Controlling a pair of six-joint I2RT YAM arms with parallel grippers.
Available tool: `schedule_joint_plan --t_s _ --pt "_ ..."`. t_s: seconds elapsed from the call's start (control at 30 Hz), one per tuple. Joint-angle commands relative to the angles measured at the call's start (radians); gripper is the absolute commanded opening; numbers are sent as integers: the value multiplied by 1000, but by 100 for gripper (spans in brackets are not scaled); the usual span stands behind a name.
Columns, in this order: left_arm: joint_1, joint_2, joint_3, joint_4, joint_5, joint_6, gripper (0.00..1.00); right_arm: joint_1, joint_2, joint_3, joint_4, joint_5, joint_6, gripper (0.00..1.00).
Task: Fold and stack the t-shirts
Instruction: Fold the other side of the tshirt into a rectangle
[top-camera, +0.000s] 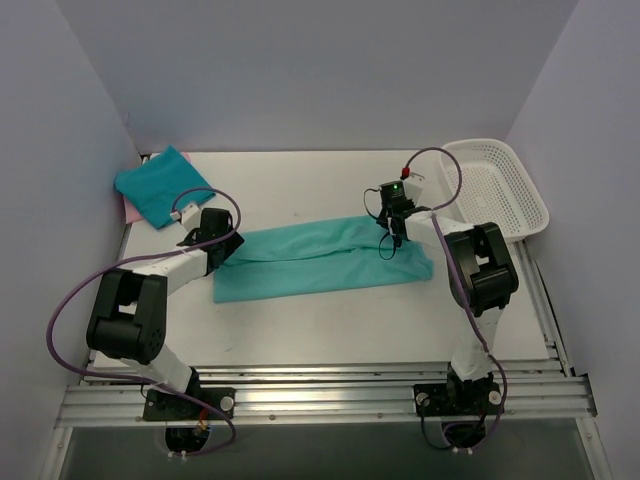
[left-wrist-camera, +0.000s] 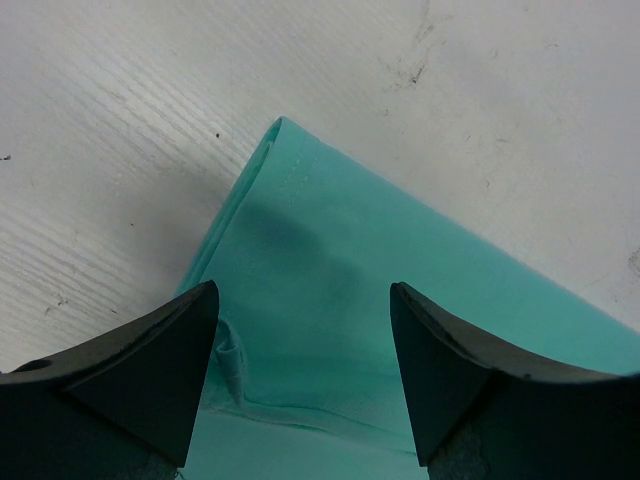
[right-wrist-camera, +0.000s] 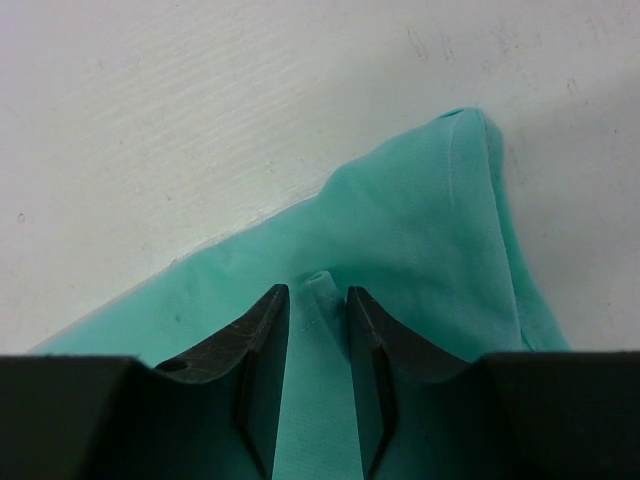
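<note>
A teal t-shirt (top-camera: 320, 260), folded into a long strip, lies across the middle of the table. My left gripper (top-camera: 224, 248) hovers open over its left end; in the left wrist view the jaws (left-wrist-camera: 303, 305) stand wide apart above a corner of the cloth (left-wrist-camera: 400, 260). My right gripper (top-camera: 392, 243) is at the right end, partly open around a raised fold of the shirt (right-wrist-camera: 420, 230), with the cloth not pinched between the jaws (right-wrist-camera: 318, 298). A bluer folded t-shirt (top-camera: 160, 185) lies at the back left on a pink one (top-camera: 126, 208), of which only an edge shows.
A white mesh basket (top-camera: 503, 190) stands at the back right, next to the right arm. Walls close in the table on the left, back and right. A metal rail (top-camera: 320, 395) runs along the near edge.
</note>
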Motion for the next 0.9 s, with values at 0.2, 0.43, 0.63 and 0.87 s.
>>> schedule_joint_plan --t_s 0.2,0.43,0.63,0.87 --pt "18 -33 13 39 -5 12 78 -13 -2 -25 17 -2 -4 17" --pt "21 -30 9 33 -5 12 78 -30 -5 -83 67 -26 1 0" --pt "24 -33 7 27 -4 12 78 -35 -31 -103 69 -37 1 0" --pt "24 -75 -17 39 8 9 78 -15 -160 -172 40 -9 11 0"
